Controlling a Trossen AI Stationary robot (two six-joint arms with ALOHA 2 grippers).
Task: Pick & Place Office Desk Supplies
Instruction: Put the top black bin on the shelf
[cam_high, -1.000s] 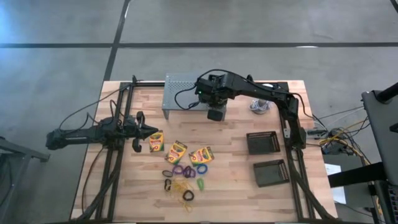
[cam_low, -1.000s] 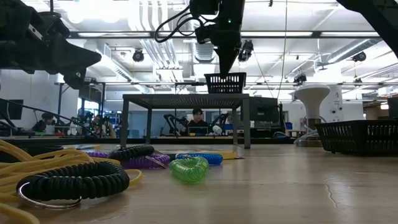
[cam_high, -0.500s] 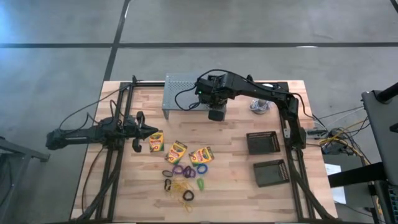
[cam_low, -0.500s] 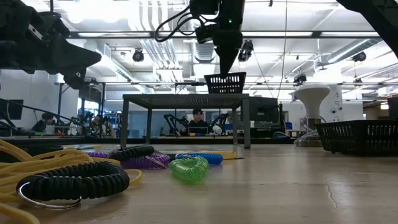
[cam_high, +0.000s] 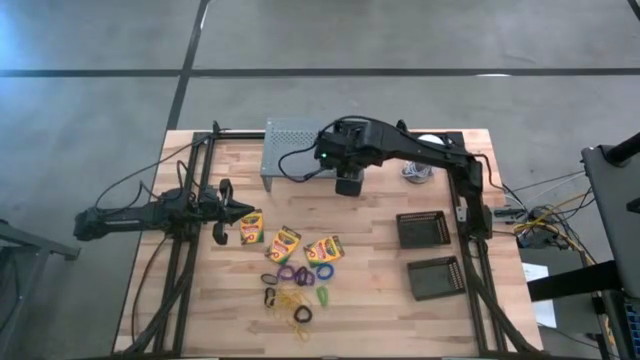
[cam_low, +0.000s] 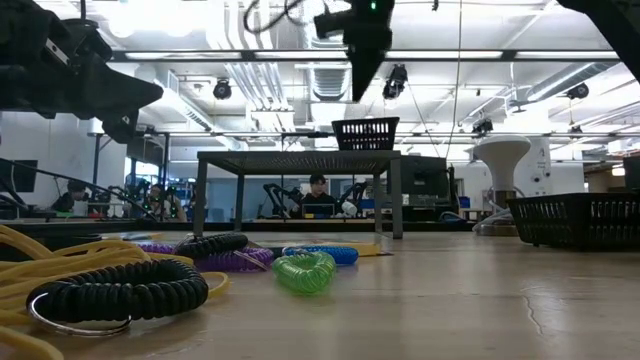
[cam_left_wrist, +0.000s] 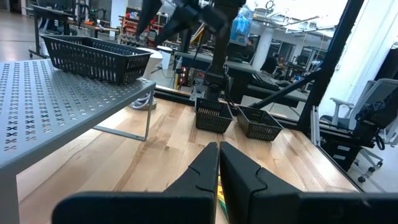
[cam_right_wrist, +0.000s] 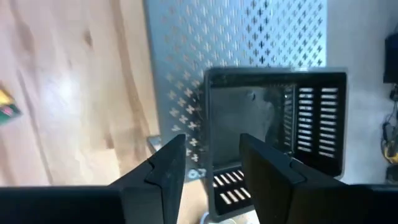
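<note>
my right claw (cam_right_wrist: 210, 163) hangs above the grey perforated stand (cam_high: 292, 148) at the far edge of the bench (cam_high: 380, 290), fingers (cam_right_wrist: 166, 163) apart and holding nothing. straight under it one black mesh basket (cam_right_wrist: 277, 134) sits on top of the stand, near the stand's right end; in the low view the basket (cam_low: 365, 133) rests on the stand's top with my claw clear above it, not touching.

my left claw (cam_left_wrist: 218, 163) waits near the bench's left edge, fingers pressed close together with only a thin slit between them, nothing in them. it points across the bench toward the right edge.

the other two mesh baskets (cam_high: 423, 229) (cam_high: 438, 278) lie on the bench by its right edge, one nearer the far side, one nearer the front. three crayon boxes (cam_high: 250, 227) (cam_high: 283, 243) (cam_high: 324, 249) lie in a row mid-bench, the leftmost just beside my left claw. toward the front edge of those sit the coiled loops: purple (cam_high: 288, 273), blue (cam_high: 324, 271), green (cam_high: 323, 296), black (cam_high: 302, 315), with the thin yellow bands (cam_high: 288, 299) tangled among them.

a white dome-shaped object (cam_high: 427, 141) stands at the far right corner.
</note>
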